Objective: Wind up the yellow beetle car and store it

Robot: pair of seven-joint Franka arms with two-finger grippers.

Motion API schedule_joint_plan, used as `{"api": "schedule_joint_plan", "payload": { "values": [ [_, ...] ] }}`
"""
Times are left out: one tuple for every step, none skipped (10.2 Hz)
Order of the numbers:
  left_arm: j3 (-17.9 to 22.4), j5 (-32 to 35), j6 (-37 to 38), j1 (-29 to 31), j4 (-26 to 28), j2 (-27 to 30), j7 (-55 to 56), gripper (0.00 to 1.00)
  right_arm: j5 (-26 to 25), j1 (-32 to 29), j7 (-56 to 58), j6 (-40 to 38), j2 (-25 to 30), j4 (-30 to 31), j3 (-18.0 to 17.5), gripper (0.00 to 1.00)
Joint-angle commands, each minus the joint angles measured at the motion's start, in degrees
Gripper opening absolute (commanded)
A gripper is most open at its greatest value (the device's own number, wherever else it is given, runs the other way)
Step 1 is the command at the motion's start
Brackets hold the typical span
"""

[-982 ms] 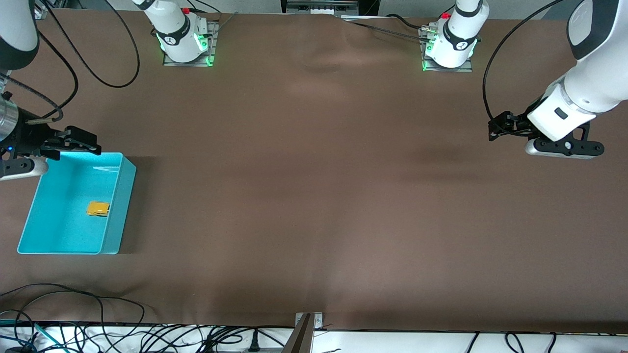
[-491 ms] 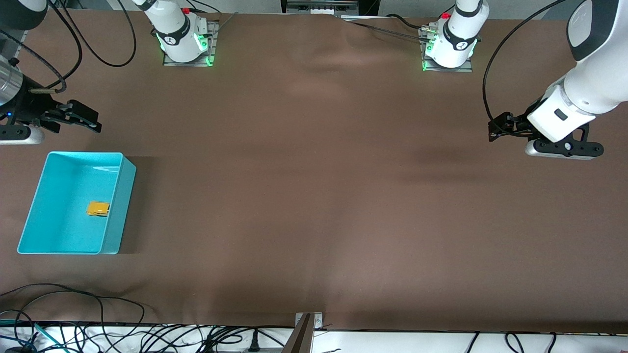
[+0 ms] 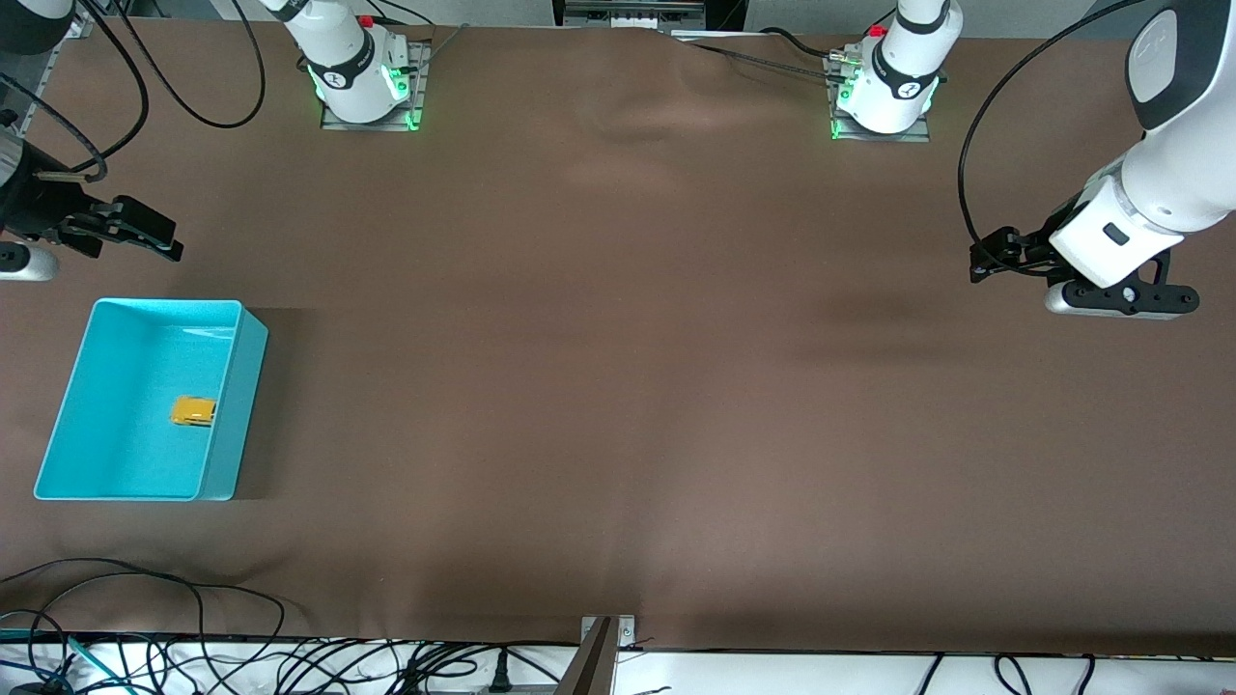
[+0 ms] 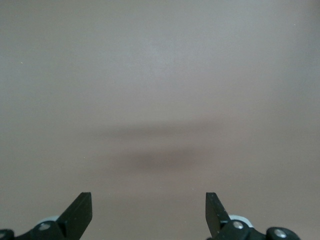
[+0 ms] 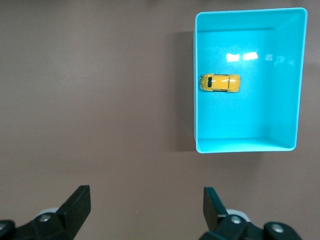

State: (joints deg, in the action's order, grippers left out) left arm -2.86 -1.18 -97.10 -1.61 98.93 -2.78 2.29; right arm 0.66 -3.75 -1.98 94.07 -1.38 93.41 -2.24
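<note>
- The yellow beetle car [image 3: 193, 411] sits on the floor of the turquoise bin [image 3: 68, 415], on its wheels, close to the bin's long wall that faces the middle of the table. In the right wrist view the car [image 5: 220, 82] shows from above, with its dark windows visible, lying crosswise to that wall and almost touching it.
- The bin [image 5: 299, 80] is an open rectangular box standing flat on the brown table [image 3: 618, 386] at the right arm's end. Nothing but the car is seen inside it. In the right wrist view a bright reflection lies on the bin's floor near the short wall nearest the front camera.
- The right gripper [image 3: 130, 232] is up in the air over bare table just past the bin's short wall farthest from the front camera, clear of the bin and touching nothing. Its two black fingers [image 5: 75, 205] are spread wide apart with nothing between them.
- The left gripper [image 3: 995, 259] hangs over bare table well apart from the bin, toward the left arm's end. Its fingers [image 4: 80, 210] also stand wide apart and hold nothing; only brown table and a soft shadow show under them.
- Black cables [image 3: 145, 618] lie along the table edge nearest the front camera, on the bin's side of the table. The two arm bases [image 3: 362, 82] stand along the edge farthest from that camera, lit green.
</note>
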Motion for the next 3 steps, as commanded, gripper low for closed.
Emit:
{"api": "schedule_joint_plan", "payload": {
  "values": [
    [-0.04, -1.37, 1.03, 0.2, -1.37, -0.56, -0.01, 1.0, -0.4, 0.41, 0.22, 0.07, 2.17, 1.69, 2.07, 1.0],
    [-0.04, -1.37, 1.03, 0.2, -1.37, -0.56, -0.09, 1.0, -0.4, 0.5, 0.23, 0.07, 2.26, 1.69, 2.07, 1.0],
    [-0.04, -1.37, 1.03, 0.29, -1.37, -0.56, -0.09, 1.0, -0.4, 0.5, 0.4, -0.02, 2.26, 1.77, 2.07, 1.0]
  ]
}}
